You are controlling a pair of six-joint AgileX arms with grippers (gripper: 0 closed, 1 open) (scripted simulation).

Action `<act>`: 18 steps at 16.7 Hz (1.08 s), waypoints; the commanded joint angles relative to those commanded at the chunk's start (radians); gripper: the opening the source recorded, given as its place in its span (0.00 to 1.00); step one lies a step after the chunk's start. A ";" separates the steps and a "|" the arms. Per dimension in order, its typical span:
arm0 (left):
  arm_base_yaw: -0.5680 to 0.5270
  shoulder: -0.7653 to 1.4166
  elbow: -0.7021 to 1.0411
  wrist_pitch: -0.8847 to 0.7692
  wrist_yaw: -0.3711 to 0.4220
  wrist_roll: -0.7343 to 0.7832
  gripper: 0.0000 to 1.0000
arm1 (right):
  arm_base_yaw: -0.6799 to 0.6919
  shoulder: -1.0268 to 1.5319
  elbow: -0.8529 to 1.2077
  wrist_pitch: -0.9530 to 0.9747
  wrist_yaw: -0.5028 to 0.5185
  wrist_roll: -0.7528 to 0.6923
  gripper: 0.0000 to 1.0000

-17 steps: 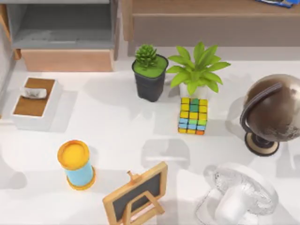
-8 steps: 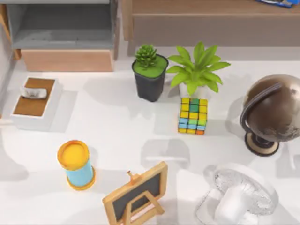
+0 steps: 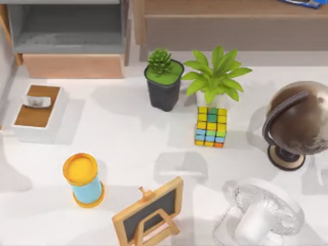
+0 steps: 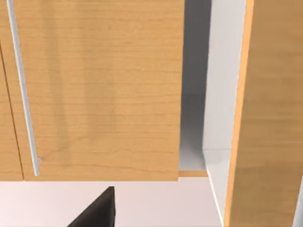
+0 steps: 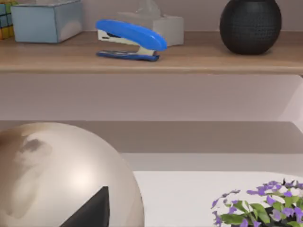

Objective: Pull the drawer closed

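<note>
From the top view, one drawer (image 3: 72, 43) stands pulled open at the far left of the table (image 3: 128, 138), its grey floor and walls bare and its plain light-wood front panel facing the table with no handle to be seen. To its right runs one long brown shelf unit (image 3: 230, 23). On the table I count two potted plants: a dark-potted succulent (image 3: 164, 82) and, just beside it, a leafy green plant (image 3: 215, 77). There is also one colour cube (image 3: 210, 126), one globe (image 3: 296, 123), one white fan (image 3: 264, 215), one small chalkboard easel (image 3: 148, 212), one yellow-topped blue cylinder (image 3: 83, 179) and one white box with a brown top (image 3: 38, 110).

In the left wrist view, light-wood panels (image 4: 99, 90) stand close ahead with a grey-white gap between them. A dark corner of the left gripper (image 4: 97, 210) juts in at the lower edge; whether its fingers are apart or together I cannot tell.

In the right wrist view, the shelf carries one blue stapler (image 5: 130, 40), one tissue box (image 5: 151, 21), one pale blue box (image 5: 45, 21) and one black round speaker (image 5: 250, 23). The globe looms near, one purple-flowered plant (image 5: 258, 205) sits low, and a dark tip of the right gripper (image 5: 90, 210) shows; its finger state cannot be told either.
</note>
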 joint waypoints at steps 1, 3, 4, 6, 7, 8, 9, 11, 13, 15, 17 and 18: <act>0.000 0.000 0.000 0.000 0.000 0.000 0.77 | 0.000 0.000 0.000 0.000 0.000 0.000 1.00; 0.000 0.000 0.000 0.000 0.000 0.000 0.62 | 0.000 0.000 0.000 0.000 0.000 0.000 1.00; 0.000 0.000 0.000 0.000 0.000 0.000 0.55 | 0.000 0.000 0.000 0.000 0.000 0.000 1.00; 0.000 0.000 0.000 0.000 0.000 0.000 0.40 | 0.000 0.000 0.000 0.000 0.000 0.000 1.00; 0.000 0.000 0.000 0.000 0.000 0.000 0.32 | 0.000 0.000 0.000 0.000 0.000 0.000 1.00; 0.000 0.000 0.000 0.000 0.000 0.000 0.25 | 0.000 0.000 0.000 0.000 0.000 0.000 1.00; 0.000 0.000 0.000 0.000 0.000 0.000 0.17 | 0.000 0.000 0.000 0.000 0.000 0.000 1.00; 0.000 0.000 0.000 0.000 0.000 0.000 0.02 | 0.000 0.000 0.000 0.000 0.000 0.000 1.00; 0.000 0.000 0.000 0.000 0.000 0.000 0.00 | 0.000 0.000 0.000 0.000 0.000 0.000 1.00; 0.000 0.000 0.000 0.000 0.000 0.000 0.00 | 0.000 0.000 0.000 0.000 0.000 0.000 1.00; 0.000 0.000 0.000 0.000 0.000 0.000 0.00 | 0.000 0.000 0.000 0.000 0.000 0.000 1.00; 0.000 0.000 0.000 0.000 0.000 0.000 0.00 | 0.000 0.000 0.000 0.000 0.000 0.000 1.00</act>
